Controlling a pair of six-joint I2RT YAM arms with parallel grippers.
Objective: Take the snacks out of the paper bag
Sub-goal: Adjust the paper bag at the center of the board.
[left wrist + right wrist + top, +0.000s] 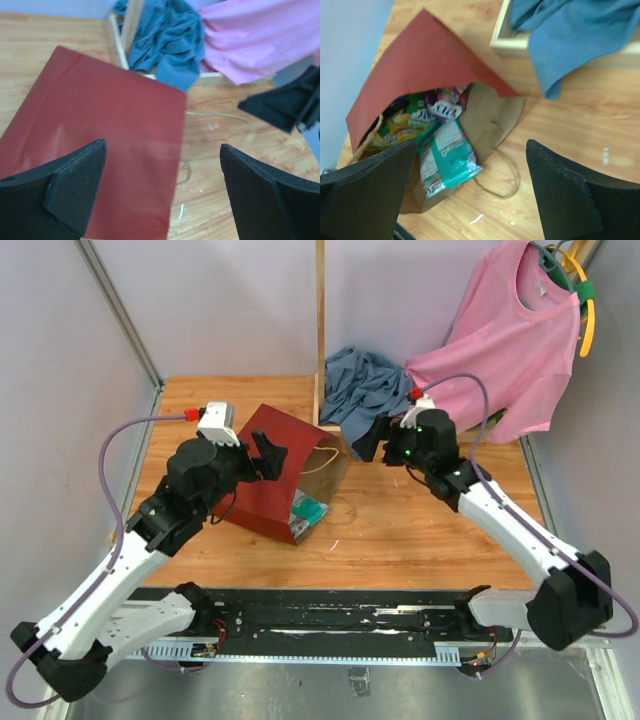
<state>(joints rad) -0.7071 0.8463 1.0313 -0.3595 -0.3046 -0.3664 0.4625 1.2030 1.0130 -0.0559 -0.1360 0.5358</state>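
**Several snacks in the bag, none out**

Several snacks [447,155] crowd the mouth of the paper bag [420,65], which lies on its side on the desk. A teal packet [308,510] rests at the bag's lip, with yellow-green and purple ones deeper in. The right gripper [470,190] hovers to the right of the bag's mouth, fingers spread and empty. The left gripper [162,165], equally spread, hangs above the bag's red upper side. The step in hand looks like the reach for a first packet. Next, the right gripper should descend on the teal packet's edge, clear of the cord handle [505,175] beside it.
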